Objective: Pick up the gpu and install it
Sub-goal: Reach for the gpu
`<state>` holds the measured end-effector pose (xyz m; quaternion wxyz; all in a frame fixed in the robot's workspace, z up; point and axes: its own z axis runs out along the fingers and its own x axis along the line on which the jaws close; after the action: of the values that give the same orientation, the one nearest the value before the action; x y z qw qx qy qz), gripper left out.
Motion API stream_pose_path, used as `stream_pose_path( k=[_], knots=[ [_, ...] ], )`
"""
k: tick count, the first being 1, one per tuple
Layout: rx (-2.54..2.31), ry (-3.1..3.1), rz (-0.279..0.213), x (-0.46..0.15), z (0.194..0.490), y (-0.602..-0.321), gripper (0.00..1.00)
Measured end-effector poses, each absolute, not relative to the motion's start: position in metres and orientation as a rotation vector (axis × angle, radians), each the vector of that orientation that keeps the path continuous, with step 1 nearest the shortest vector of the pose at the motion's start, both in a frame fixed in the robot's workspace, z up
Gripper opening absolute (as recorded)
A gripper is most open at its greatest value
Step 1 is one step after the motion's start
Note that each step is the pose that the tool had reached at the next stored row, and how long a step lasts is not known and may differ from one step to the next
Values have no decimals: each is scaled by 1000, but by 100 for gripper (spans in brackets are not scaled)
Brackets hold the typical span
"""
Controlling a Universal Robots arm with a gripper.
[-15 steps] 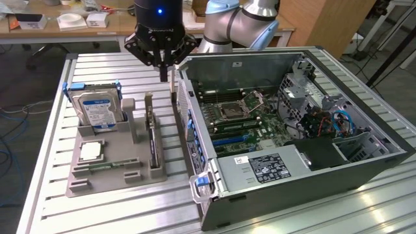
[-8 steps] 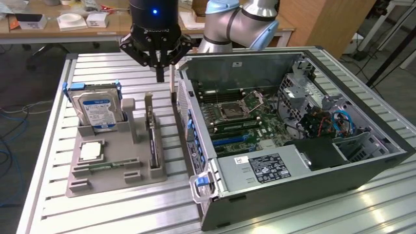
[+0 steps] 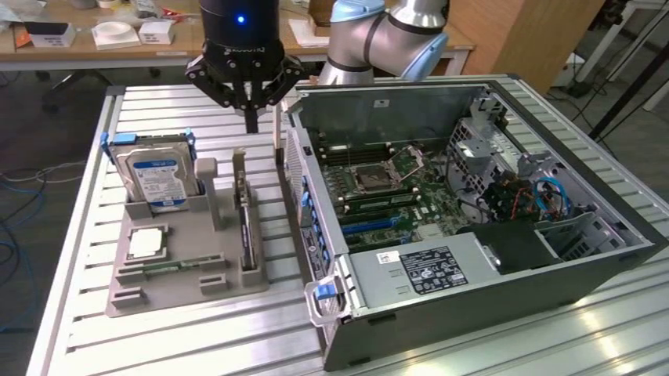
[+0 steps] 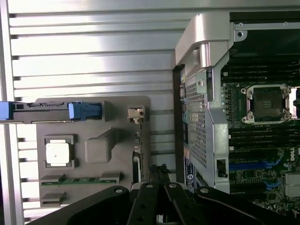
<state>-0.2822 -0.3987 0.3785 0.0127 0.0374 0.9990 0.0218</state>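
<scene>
I see the claw (image 3: 251, 124) clenched on nothing, hovering above the tray's (image 3: 178, 296) far end in the exterior view. The gpu (image 3: 247, 235) stands on edge in the tray's slot, untouched.

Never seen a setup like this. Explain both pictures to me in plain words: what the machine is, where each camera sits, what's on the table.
The machine is a robot arm ending in fingers for grasping. One picture comes from a camera standing off the arm, the other from a camera on its wrist, looking down past the fingers. On the metal table sit an open computer case and a grey holder. The holder carries a hard drive, a processor chip, a memory stick and the gpu, a slim black card standing on edge. The fingers are closed, hold nothing, and hang above the holder near one end of that card.
</scene>
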Motion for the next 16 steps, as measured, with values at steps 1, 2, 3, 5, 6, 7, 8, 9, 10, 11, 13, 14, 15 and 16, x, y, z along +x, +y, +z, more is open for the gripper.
stream_pose_path(
  k=[1,2,3,5,6,7,8,9,10,11,13,14,15,16],
  knots=[
    [117,3113,68,-283,378,-399,11],
    [117,3113,68,-284,378,-399,11],
    [116,3113,68,-285,378,-399,11],
    [117,3113,68,-287,378,-399,11],
    [117,3113,68,-288,378,-399,11],
    [117,3113,68,-289,378,-399,11],
    [117,3113,68,-290,378,-399,11],
    [117,3113,68,-291,378,-399,11],
    [117,3113,68,-292,378,-399,11],
    [117,3113,68,-292,377,-399,11],
    [117,3113,68,-294,377,-399,11],
    [117,3113,68,-295,377,-399,11],
    [116,3113,68,-295,377,-399,11],
    [117,3113,68,-295,377,-399,11]
  ],
)
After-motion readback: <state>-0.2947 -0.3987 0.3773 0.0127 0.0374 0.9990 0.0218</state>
